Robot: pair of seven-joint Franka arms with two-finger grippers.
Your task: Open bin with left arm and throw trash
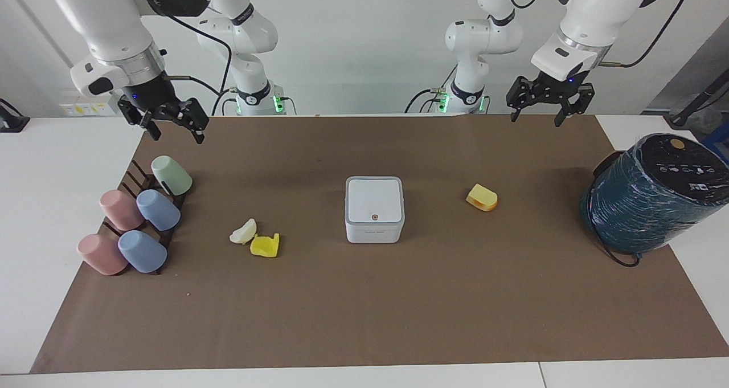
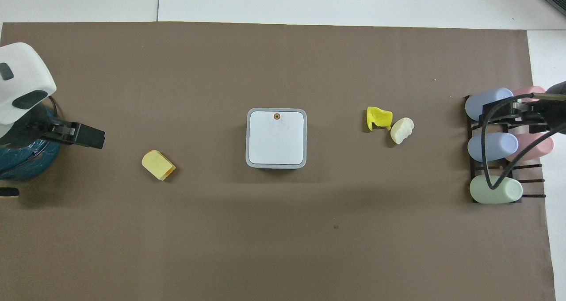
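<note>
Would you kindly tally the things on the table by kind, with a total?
Bin: 1, lid shut
Trash scraps: 3 (cream wedge, yellow lump, yellow-orange wedge)
Cups: 5 (2 pink, 2 blue, 1 green)
Cup rack: 1
Teal cylinder: 1
Total: 11

The table is seen as white, and most of it is covered by a plain brown sheet. The bin is white, its lid is edged in grey, and a small orange round button is carried on the lid. The three scraps are coloured as follows: a cream-white wedge, a bright yellow notched lump, and a yellow-orange wedge. Five pastel cups are shown: one pale green, two pink, two light blue, on a dark rack. A dark teal cylinder with a black top is seen. Both pincers, left and right, are black on white arms.
</note>
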